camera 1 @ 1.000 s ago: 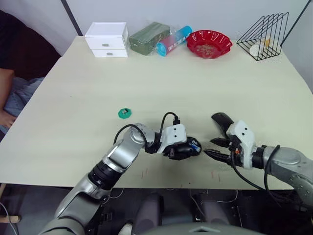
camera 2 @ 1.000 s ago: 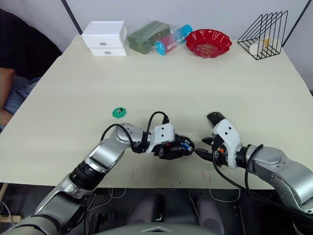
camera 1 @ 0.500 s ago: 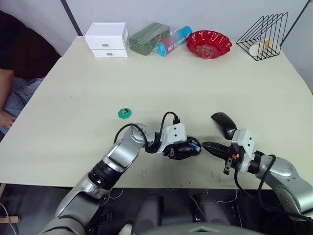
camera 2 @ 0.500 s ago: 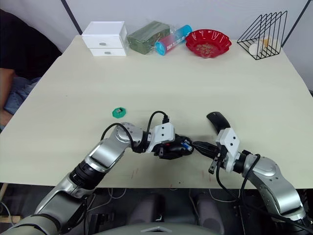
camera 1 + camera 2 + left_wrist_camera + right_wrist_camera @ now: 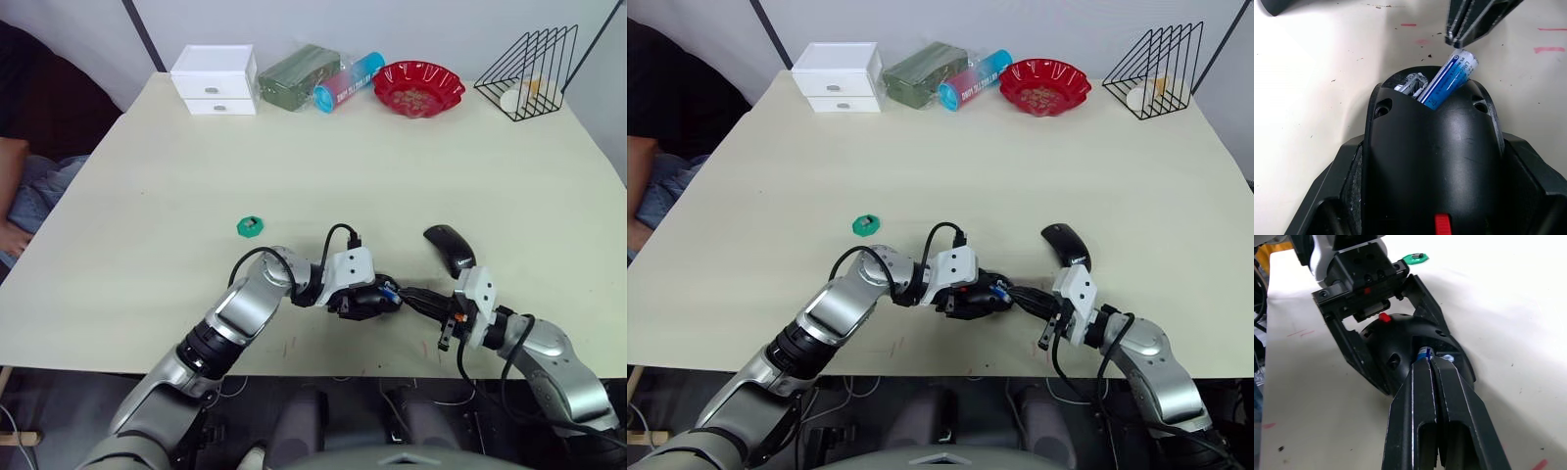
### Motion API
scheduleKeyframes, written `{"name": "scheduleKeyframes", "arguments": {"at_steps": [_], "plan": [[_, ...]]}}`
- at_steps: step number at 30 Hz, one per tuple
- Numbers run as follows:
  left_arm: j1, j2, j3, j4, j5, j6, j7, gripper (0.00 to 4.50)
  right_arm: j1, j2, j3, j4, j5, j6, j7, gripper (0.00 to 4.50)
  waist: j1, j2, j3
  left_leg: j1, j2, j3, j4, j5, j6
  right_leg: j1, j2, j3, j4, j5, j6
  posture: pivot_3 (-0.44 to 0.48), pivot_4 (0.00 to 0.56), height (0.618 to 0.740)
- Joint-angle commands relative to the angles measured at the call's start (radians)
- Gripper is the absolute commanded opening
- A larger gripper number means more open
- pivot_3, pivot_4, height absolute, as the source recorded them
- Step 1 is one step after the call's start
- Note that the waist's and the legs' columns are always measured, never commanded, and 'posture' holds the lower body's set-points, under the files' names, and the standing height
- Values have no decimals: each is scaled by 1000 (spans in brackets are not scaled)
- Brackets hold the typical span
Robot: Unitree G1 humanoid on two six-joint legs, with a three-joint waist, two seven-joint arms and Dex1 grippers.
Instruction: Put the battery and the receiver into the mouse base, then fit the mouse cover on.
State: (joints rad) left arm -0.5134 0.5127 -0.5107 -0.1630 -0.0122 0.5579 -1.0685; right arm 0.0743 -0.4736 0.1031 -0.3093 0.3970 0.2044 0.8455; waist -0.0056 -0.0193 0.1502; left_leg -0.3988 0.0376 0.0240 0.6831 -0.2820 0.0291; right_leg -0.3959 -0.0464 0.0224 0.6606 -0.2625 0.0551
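Closed fingers of the right gripper (image 5: 1428, 363) press their tips on the battery (image 5: 1449, 77), which sits tilted, half inside the mouse base (image 5: 1432, 147). Left gripper (image 5: 364, 299) fingers grip that base on the desk (image 5: 323, 157); the mouse cover (image 5: 449, 249) lies just beyond the right gripper.

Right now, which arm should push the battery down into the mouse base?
Right. The right gripper, fingers together, already sits at the raised end of the battery, which juts tilted from the mouse base. The left gripper is busy clamping that base.
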Motion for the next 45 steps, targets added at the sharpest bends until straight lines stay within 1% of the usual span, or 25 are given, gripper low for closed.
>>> {"name": "scheduleKeyframes", "arguments": {"at_steps": [1, 15, 28, 35, 37, 42, 45], "plan": [[6, 5, -22, 15, 1, 18, -12, 2931, -17, 16, 16, -8, -8, -24, 0, 26, 0, 0, 0, 0, 0, 0, 0, 0, 0, 0, 0, 0, 0, 0, 0, 0, 150, 740], [31, 13, -24, -21, -3, 41, -5, 2931, -6, 36, 49, 58, -50, -40, -5, 26, -1, 0, 0, 1, 0, 0, 0, 0, 0, 0, 0, 0, 1, 0, 0, 0, 150, 740], [26, 12, -25, -22, -8, 47, -11, 2931, -54, 9, 111, 127, -123, 14, -14, 26, -7, 1, -2, 4, 0, 0, 0, 0, 0, 2, 1, 1, 2, 0, 0, 0, 150, 740], [29, 14, -29, -31, -7, 51, -14, 2931, -69, -42, 156, 138, -180, 129, -39, 26, -9, 3, -5, 5, 0, 1, 0, 0, 0, 3, 1, 1, 2, 0, 0, 0, 150, 740], [31, 14, -29, -34, -6, 53, -14, 2931, -66, -40, 142, 124, -157, 131, -44, 26, -9, 2, -6, 6, 0, 0, 0, 0, 0, 4, 1, 1, 1, 0, -1, 0, 150, 740], [32, 15, -29, -34, -5, 50, -15, 2931, -48, -40, 84, 86, -122, 65, -39, 26, -8, 2, -6, 6, 0, 0, 0, 0, 0, 4, 1, 1, 1, 0, -1, 0, 150, 740], [23, 15, -28, -23, -4, 41, -21, 2931, 6, -41, -8, 27, -24, -45, 28, 26, -5, 2, -6, 5, 0, 0, 0, 0, 0, 4, 1, 1, 1, 0, -1, 0, 150, 740]]}}
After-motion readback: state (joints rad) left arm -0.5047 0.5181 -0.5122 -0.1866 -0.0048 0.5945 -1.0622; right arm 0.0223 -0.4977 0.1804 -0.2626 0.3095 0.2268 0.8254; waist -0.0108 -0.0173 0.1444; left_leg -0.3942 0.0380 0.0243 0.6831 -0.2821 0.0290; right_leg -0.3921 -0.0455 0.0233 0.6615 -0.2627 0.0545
